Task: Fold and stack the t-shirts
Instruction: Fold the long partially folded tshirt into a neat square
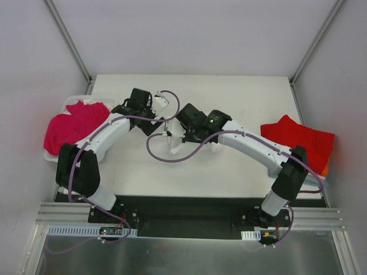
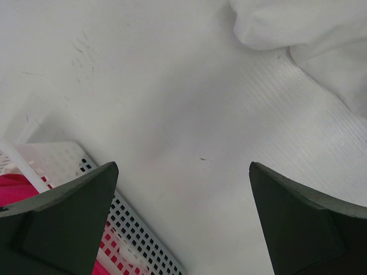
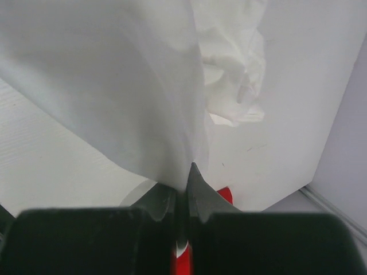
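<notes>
My right gripper [image 3: 186, 172] is shut on an edge of the white t-shirt [image 3: 114, 86]. The cloth hangs in a fold from the jaws, with a crumpled part [image 3: 235, 69] lying on the table beyond. From above, that gripper [image 1: 176, 129] sits mid-table with the white t-shirt [image 1: 175, 144] below it. My left gripper [image 2: 183, 172] is open over bare table with nothing between its fingers; the white cloth [image 2: 304, 34] lies ahead to its right. From above the left gripper [image 1: 156, 106] is just left of the right one. A magenta t-shirt [image 1: 74, 127] lies in the basket. A folded red t-shirt [image 1: 298, 140] tops the right-hand stack.
A white perforated basket [image 2: 135, 232] stands at the table's left edge, close beside my left finger. Orange cloth [image 1: 325, 169] and light-blue cloth [image 1: 314, 182] show under the red t-shirt. Grey walls close in the table at the back and sides.
</notes>
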